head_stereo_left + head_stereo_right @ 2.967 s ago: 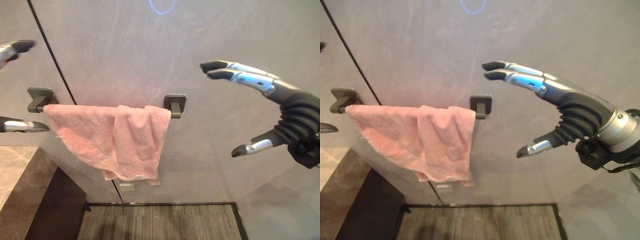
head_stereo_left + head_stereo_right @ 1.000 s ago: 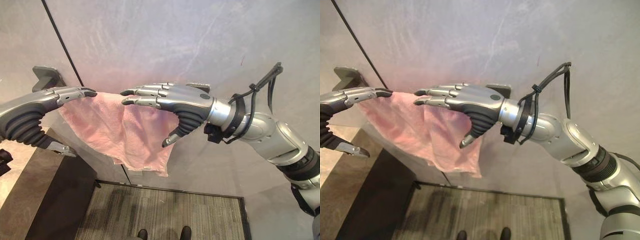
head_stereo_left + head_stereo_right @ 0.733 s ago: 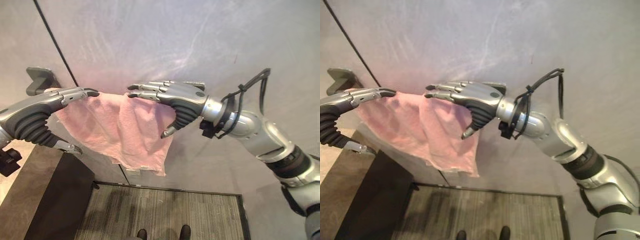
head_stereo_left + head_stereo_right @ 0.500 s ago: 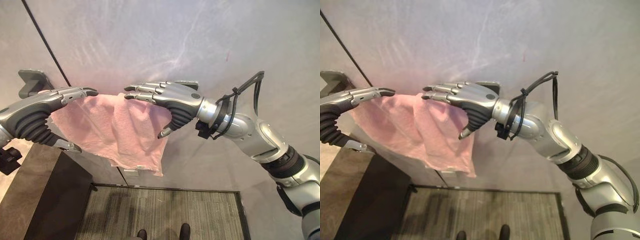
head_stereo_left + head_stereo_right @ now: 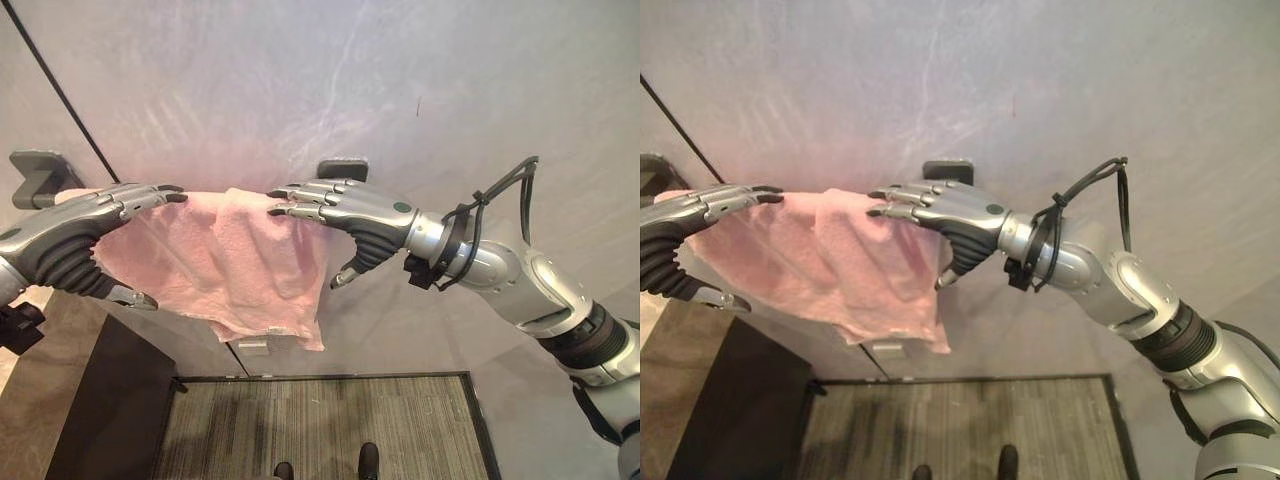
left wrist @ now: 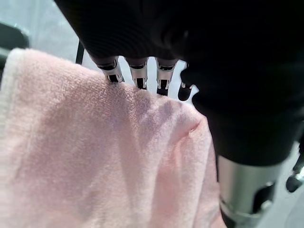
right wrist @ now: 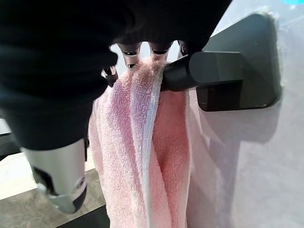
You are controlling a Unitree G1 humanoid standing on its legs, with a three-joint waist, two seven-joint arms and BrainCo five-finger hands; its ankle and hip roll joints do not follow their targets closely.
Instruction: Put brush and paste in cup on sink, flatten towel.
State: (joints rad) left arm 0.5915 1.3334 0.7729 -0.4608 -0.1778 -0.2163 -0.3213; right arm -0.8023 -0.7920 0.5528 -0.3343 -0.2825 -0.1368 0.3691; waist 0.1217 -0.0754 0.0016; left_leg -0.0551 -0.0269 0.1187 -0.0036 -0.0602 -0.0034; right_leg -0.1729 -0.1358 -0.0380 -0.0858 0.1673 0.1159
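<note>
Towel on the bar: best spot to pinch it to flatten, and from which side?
Take the towel at its bunched fold near the right bracket, where the cloth is doubled over the bar. Come from the front, thumb under the hanging layer, probably with the right hand, which already reaches over that end with straight fingers. The left hand lies over the flatter left end.

towel rail (image 7: 199,71) mostly hidden under pink towel (image 5: 230,265), left bracket (image 5: 35,172) partly behind left hand (image 5: 75,235)
</note>
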